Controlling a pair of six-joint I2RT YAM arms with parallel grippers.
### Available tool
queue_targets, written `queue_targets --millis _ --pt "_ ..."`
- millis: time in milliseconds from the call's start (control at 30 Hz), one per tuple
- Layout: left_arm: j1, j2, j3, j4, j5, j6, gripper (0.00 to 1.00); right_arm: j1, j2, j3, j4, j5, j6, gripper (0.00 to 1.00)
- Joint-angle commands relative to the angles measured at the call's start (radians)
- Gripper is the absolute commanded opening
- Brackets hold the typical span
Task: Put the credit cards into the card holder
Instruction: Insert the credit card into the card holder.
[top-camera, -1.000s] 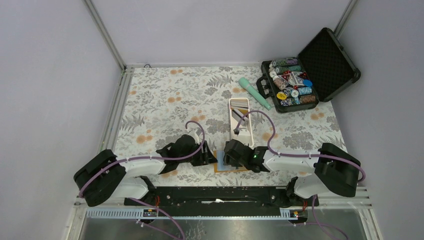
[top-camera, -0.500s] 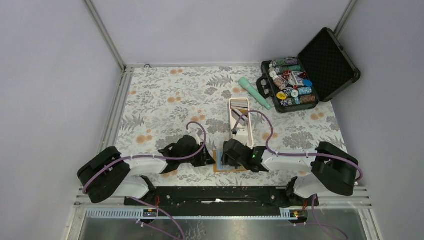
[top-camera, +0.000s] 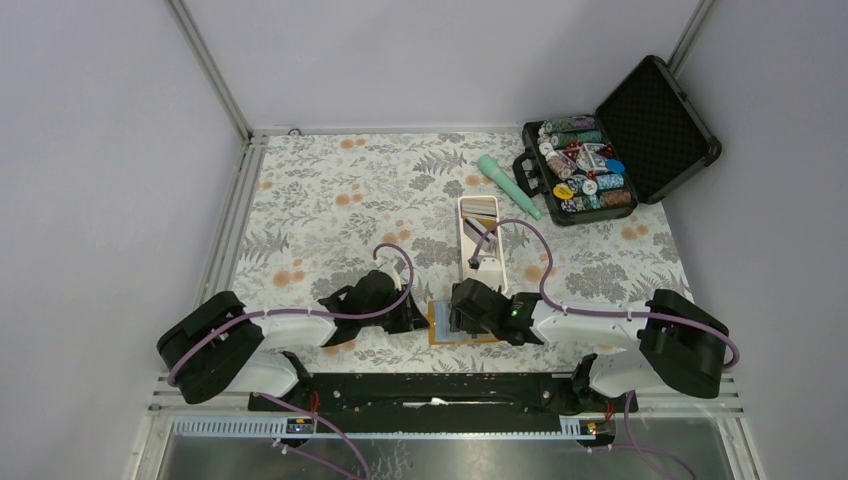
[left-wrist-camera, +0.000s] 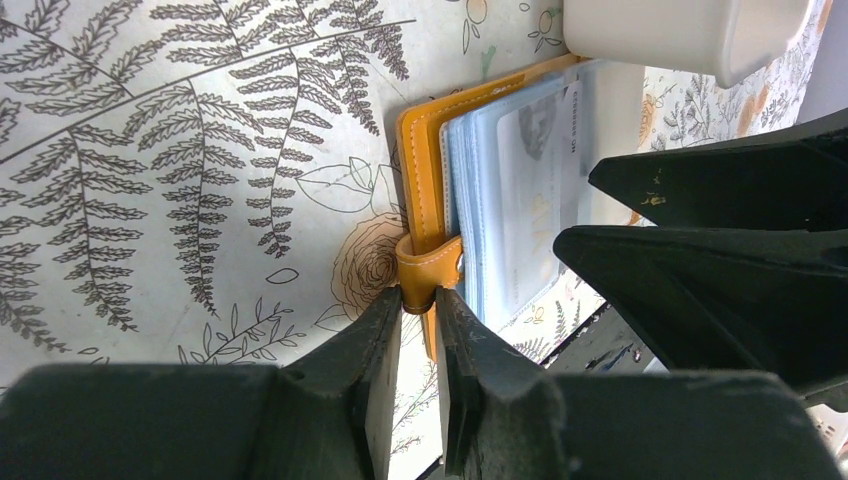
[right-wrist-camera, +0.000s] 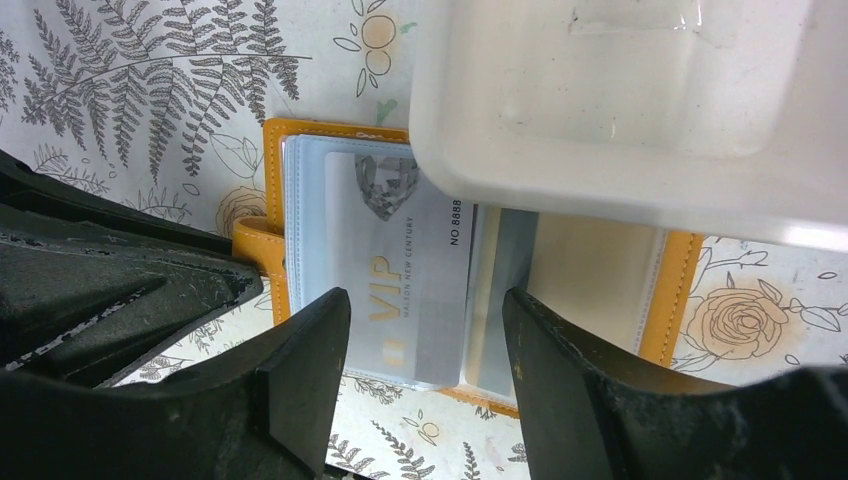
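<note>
Seen from above, the card holder (top-camera: 441, 322) lies open on the floral surface (top-camera: 330, 200) near the arm bases, between the left end effector (top-camera: 413, 319) and the right end effector (top-camera: 460, 320), just below the white tray (top-camera: 480, 215). The left wrist view shows the left end effector pinched on the holder's snap tab (left-wrist-camera: 430, 272). In the right wrist view the right end effector is spread wide, gripping nothing, above a grey VIP card (right-wrist-camera: 400, 260) that lies on the holder's blue pockets.

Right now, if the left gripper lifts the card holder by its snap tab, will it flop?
Probably: the card holder is a thin open booklet, so it should hang from the snap tab in the left gripper. Its clear pockets fan loosely and may sag, letting the VIP card slip.
</note>
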Motion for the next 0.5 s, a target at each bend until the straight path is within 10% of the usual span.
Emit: queue_targets --millis 0,467 --pt "-0.004 0.004 0.033 0.018 -0.022 0.009 0.20 0.005 -0.025 0.000 -0.010 0.027 -0.001 0.63" --pt "-0.005 0.003 0.037 0.010 -0.018 0.013 0.19 0.004 0.006 -0.016 0.063 -0.013 0.016 0.51"
